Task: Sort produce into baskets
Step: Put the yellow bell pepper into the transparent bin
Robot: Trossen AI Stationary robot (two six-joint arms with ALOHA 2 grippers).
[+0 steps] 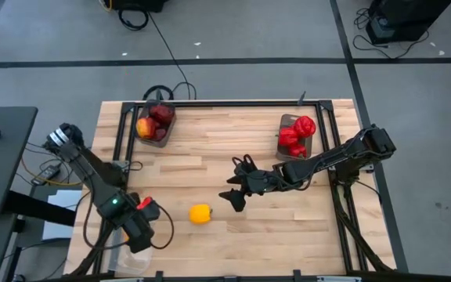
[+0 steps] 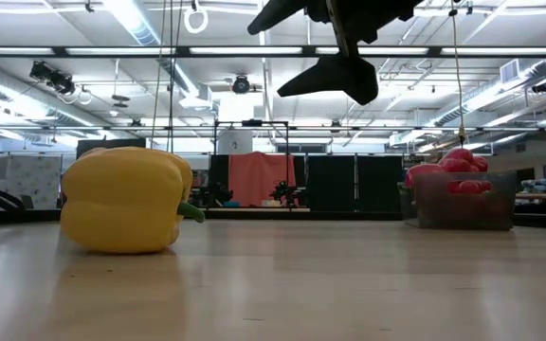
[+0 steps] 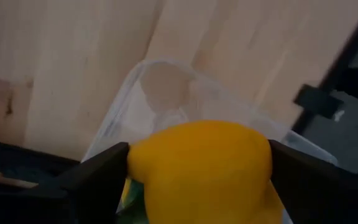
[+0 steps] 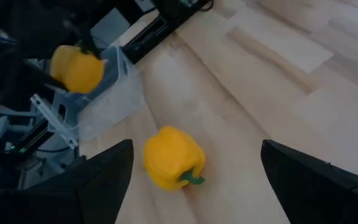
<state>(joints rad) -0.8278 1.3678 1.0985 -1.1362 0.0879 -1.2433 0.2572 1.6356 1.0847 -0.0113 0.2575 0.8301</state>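
Yellow pepper [image 1: 200, 213] lies alone on its side on the surface, near the front edge, stem [image 4: 193, 178] pointing sideways, nothing touching it. Skin is glossy and smooth, body lobed and rounded; likely light and hollow, fairly stiff but slippery under hard pads. Best hold, by my judgement: across the broad middle of the body, pads seated in the grooves between lobes, not on the stem and not on the tapering end, where it could squirt out. Lying on its side it may roll when nudged.

Right gripper [image 1: 236, 190] hangs above the surface just behind and to the right of this pepper, jaws spread wide, nothing between them; wrist view looks at a slant down on the fruit.

Left gripper [image 3: 197, 180] sits at the front left corner, over the clear basket [image 3: 160, 81]. A second yellow pepper [image 3: 201, 168] fills the gap between its jaws; they stand wide, whether gripping or just letting go I cannot tell.

Further out: dark basket [image 1: 156, 125] at back left holds maroon and orange-yellow pieces; dark basket [image 1: 296, 135] at back right holds bright red ones.
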